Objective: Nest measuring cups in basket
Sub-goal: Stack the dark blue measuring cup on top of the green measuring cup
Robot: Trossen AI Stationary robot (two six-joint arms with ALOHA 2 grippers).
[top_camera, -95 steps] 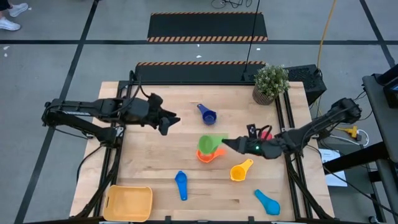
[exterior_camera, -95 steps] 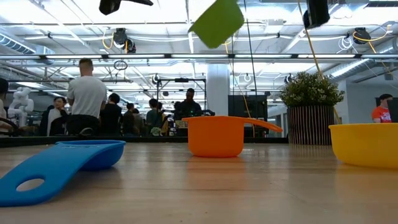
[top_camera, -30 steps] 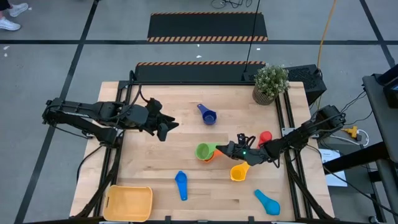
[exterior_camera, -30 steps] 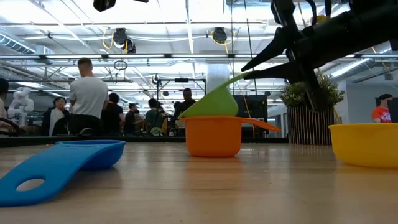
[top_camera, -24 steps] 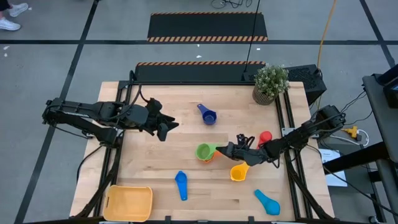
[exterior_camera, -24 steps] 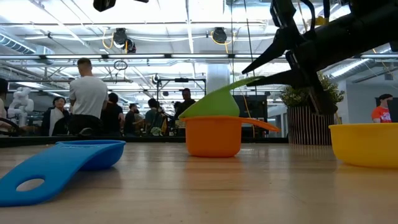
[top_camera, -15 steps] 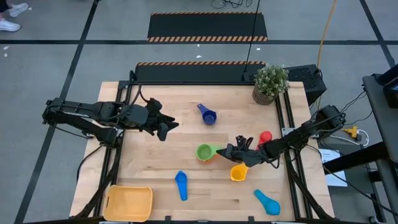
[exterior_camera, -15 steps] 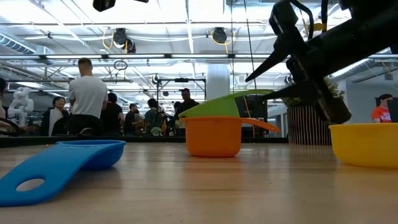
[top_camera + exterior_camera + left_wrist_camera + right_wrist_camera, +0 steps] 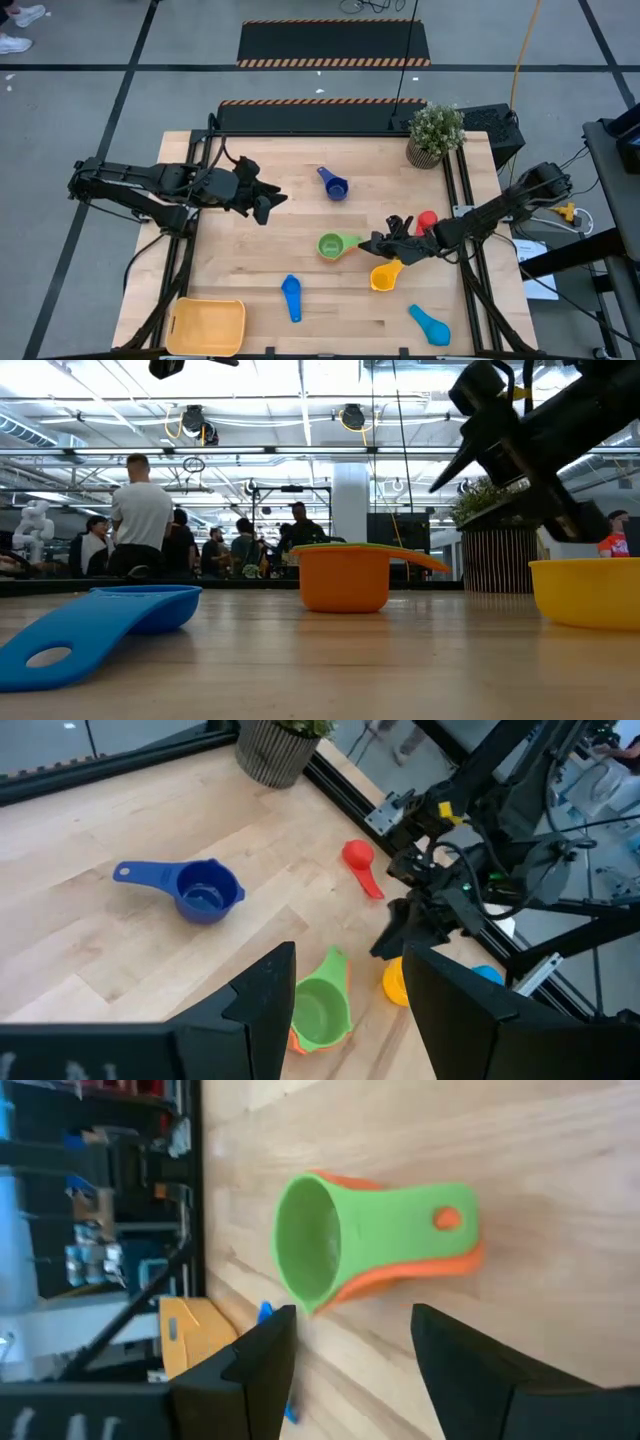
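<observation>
Bench (image 9: 250, 270): a pale wooden top is seen from above, with a potted plant (image 9: 436, 132) at its far right corner.
Basket (image 9: 207, 327): the yellow-orange basket is set at the near left corner of the bench, well apart from every cup; the whole of it shows in the high view.
Left arm: it is stretched in from the left, with the left gripper (image 9: 268, 203) held above the bench left of centre; the fingers are parted and nothing is held.
Right arm: it is reached in low from the right edge, with the right gripper (image 9: 372, 243) just beside the handle of the green cup; the fingers are spread, and in the right wrist view nothing lies between them.
Green cup (image 9: 332, 245): it is seated inside the orange cup (image 9: 345, 580) near the bench's centre, so that only a green rim shows in the low view.
Other cups: a yellow cup (image 9: 386, 275), a red cup (image 9: 427, 220), a dark blue cup (image 9: 333, 184), a blue cup (image 9: 291, 295) and a light blue cup (image 9: 430, 323) are scattered singly.
Hard to make out: contact between the right fingers and the green handle cannot be told.
</observation>
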